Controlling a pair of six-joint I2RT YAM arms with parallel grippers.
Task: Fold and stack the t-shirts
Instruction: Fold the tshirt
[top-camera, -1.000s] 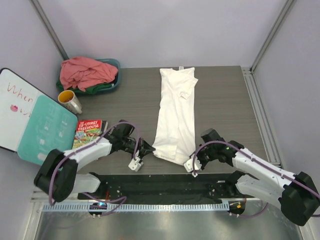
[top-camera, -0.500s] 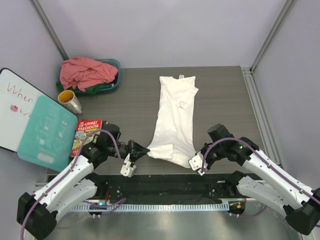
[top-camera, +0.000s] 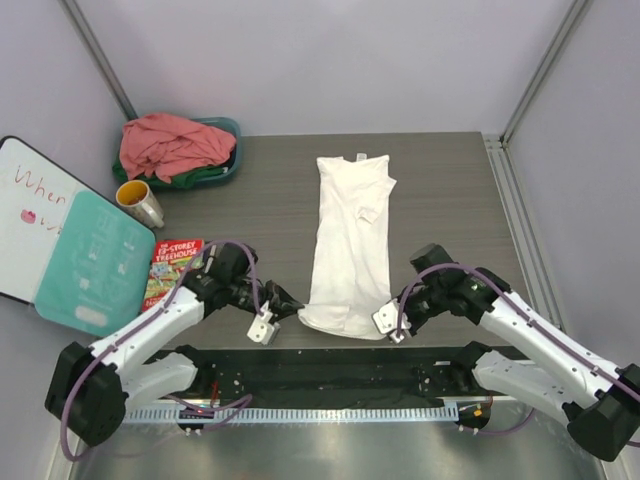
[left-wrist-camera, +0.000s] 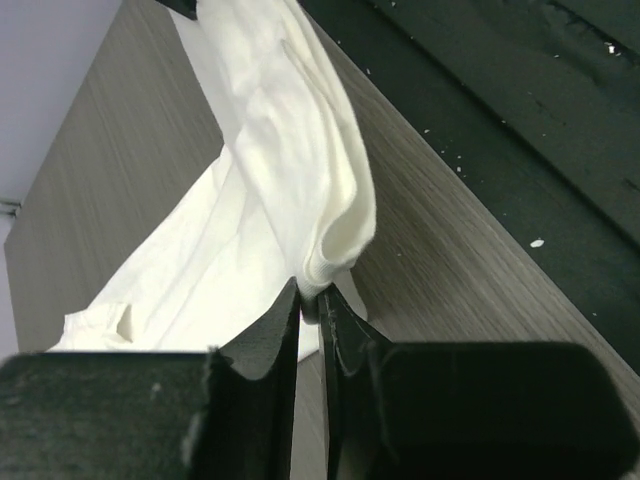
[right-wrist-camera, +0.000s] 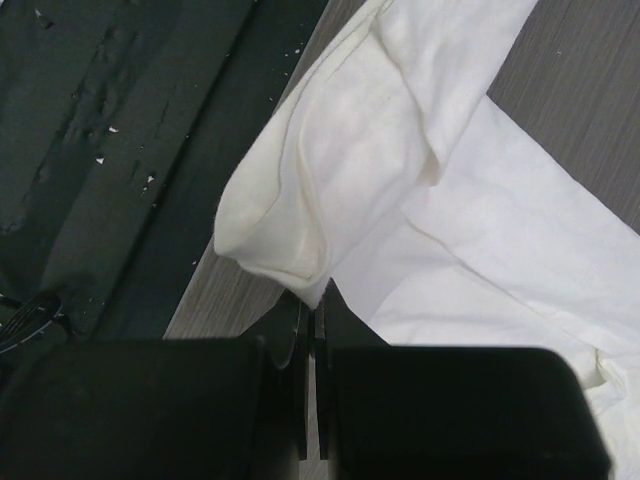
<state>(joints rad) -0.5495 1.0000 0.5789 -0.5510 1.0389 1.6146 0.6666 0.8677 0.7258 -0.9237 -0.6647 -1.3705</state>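
The white t-shirt (top-camera: 350, 235) lies lengthwise on the table, folded into a narrow strip, collar at the far end. My left gripper (top-camera: 288, 305) is shut on its near left hem corner (left-wrist-camera: 335, 255). My right gripper (top-camera: 392, 312) is shut on the near right hem corner (right-wrist-camera: 290, 250). Both corners are lifted slightly off the table near its front edge. The salmon-pink t-shirt (top-camera: 170, 143) is piled on the dark green t-shirt (top-camera: 205, 177) in the teal basin (top-camera: 228, 127) at the far left.
A mug (top-camera: 138, 202) and a red book (top-camera: 175, 265) lie left of the shirt. A whiteboard with a teal pad (top-camera: 80, 262) leans at the left edge. A black mat (top-camera: 330, 375) runs along the table's front edge.
Both grippers rose with the hem corners. The near hem narrowed and the shirt lies straighter than a second ago.
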